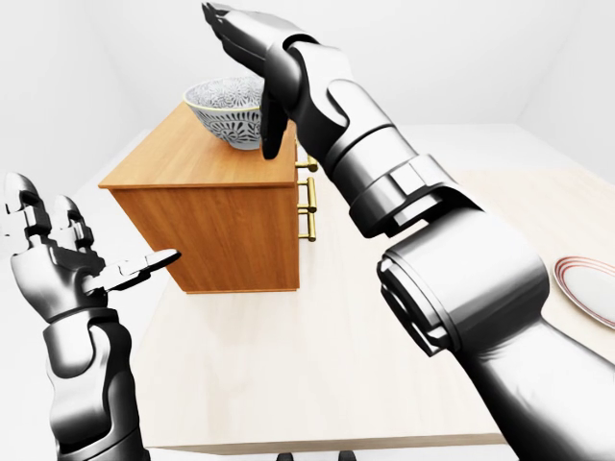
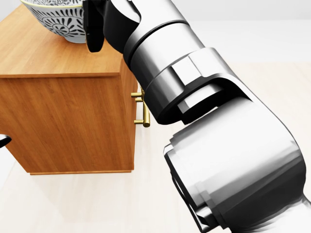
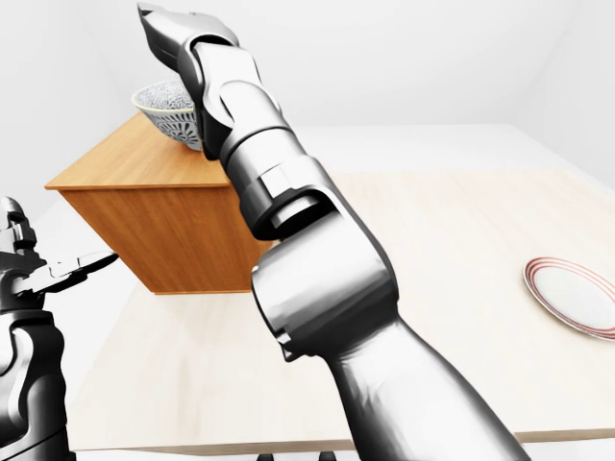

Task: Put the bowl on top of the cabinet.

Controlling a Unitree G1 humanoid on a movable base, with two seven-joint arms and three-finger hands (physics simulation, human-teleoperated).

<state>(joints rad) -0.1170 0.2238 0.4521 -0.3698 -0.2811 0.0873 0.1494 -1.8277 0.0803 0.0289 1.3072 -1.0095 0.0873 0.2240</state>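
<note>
Atop wooden box-shaped cabinet, near its far right edge: patterned ceramic bowl; right hand spread beside it, gripping nothing; left hand open, empty.

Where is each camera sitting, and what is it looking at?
Left-eye view: on the head, looking over the table at the cabinet with the bowl on top; both arms show, left hand open.
Head view: on the head, aimed closer at the cabinet; the right arm fills it.
Right-eye view: beside the left eye, same scene; right hand over the bowl, plate at right.
Shared: both eyes show cabinet, bowl and plate.
</note>
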